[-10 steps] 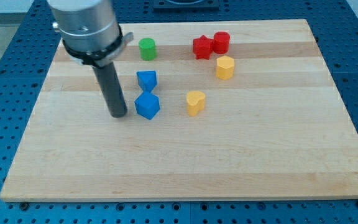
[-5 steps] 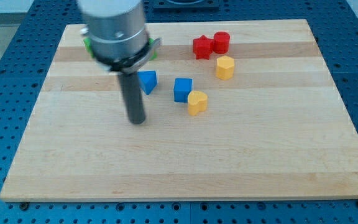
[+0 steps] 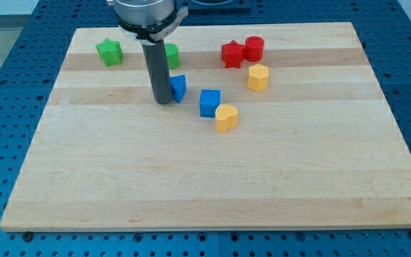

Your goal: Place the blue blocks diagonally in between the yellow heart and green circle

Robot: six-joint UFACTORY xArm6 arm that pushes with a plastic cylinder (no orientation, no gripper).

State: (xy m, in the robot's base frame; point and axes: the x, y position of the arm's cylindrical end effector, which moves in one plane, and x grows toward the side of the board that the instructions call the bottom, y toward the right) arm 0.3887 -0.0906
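Beside the left blue block (image 3: pixel 179 88), touching it, my tip (image 3: pixel 163 101) grips nothing.

Two blue blocks (image 3: pixel 210 102), two green (image 3: pixel 109 52), two red (image 3: pixel 232 53), two yellow (image 3: pixel 226 117).

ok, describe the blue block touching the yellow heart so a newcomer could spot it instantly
Start at the wooden board and find the yellow heart near its middle. The blue cube sits touching the heart's upper left side. The other blue block lies further to the view's left, partly hidden behind my tip, and touches no yellow block.
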